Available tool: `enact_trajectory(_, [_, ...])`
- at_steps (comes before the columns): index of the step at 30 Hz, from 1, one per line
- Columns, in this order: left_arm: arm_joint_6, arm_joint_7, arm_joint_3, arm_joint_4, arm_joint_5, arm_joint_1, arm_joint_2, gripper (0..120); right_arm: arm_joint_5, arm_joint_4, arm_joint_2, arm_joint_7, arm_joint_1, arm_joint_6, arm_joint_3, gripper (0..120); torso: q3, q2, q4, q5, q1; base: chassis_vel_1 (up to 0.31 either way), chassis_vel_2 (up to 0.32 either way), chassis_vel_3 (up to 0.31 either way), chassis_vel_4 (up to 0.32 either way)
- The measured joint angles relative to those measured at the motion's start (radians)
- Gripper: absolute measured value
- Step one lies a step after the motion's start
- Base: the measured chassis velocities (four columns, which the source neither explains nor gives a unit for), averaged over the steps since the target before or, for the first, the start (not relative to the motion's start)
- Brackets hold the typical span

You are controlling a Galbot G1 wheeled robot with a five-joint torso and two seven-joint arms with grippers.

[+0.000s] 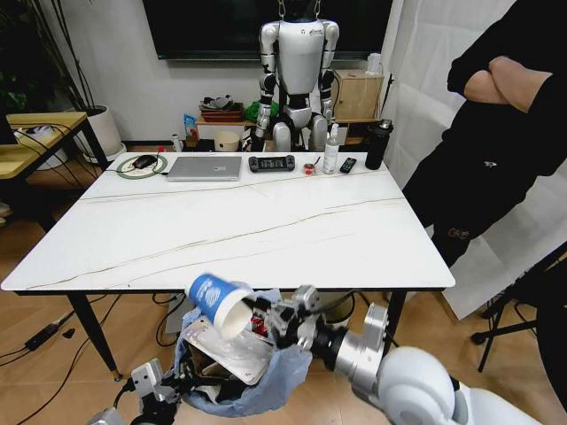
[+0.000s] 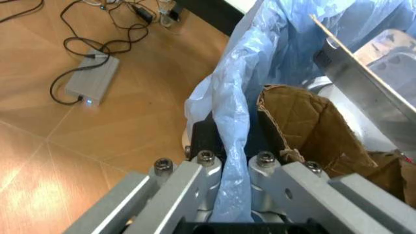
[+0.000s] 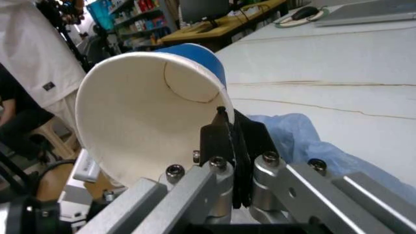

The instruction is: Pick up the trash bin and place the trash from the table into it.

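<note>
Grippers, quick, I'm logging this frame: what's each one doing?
Left gripper: shut on the trash bin's bag rim.
Right gripper: shut on the paper cup's rim, over the bin.

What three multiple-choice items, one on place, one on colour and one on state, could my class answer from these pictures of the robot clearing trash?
1. Where is the paper cup?
A. Standing on the table
B. Over the trash bin, off the table's near edge
C. On the floor

2. What colour is the bin's bag?
A. Black
B. Light blue
C. Green

3. What is the right gripper doing?
A. Clamped on the cup's rim
B. Open and empty
C. Holding the laptop

Answers: 1 B, the head view shows the cup tilted above the bin. 2 B, both wrist views show it. 3 A, its fingers pinch the cup wall.
</note>
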Motion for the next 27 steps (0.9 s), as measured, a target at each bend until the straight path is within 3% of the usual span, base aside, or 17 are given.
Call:
enact_trajectory(7, [0.0,0.0,0.002,-0.004,0.005,0.002,-0.004,0,-0.057,-0.038,0.001,0.004,-0.013,0.001,-0.003,1,0.0,0.0,0.0,-0.0001,0.0,0.0,0.0,0.0,0.0])
enact_trajectory(19, [0.0,0.001,0.007,0.003,0.004,-0.01,-0.002,0,-0.108,-0.021,-0.06,0.012,-0.063,0.015,0.048,49,0.0,0.0,-0.0001,0.0,0.0,0.0,0.0,0.0,0.0])
enact_trajectory(27, [0.0,0.001,0.018,0.02,-0.001,-0.022,0.004,0,-0.127,0.006,-0.107,0.038,-0.112,0.022,0.095,72,0.0,0.0,0.0,0.0,0.0,0.0,0.0,0.0,0.0])
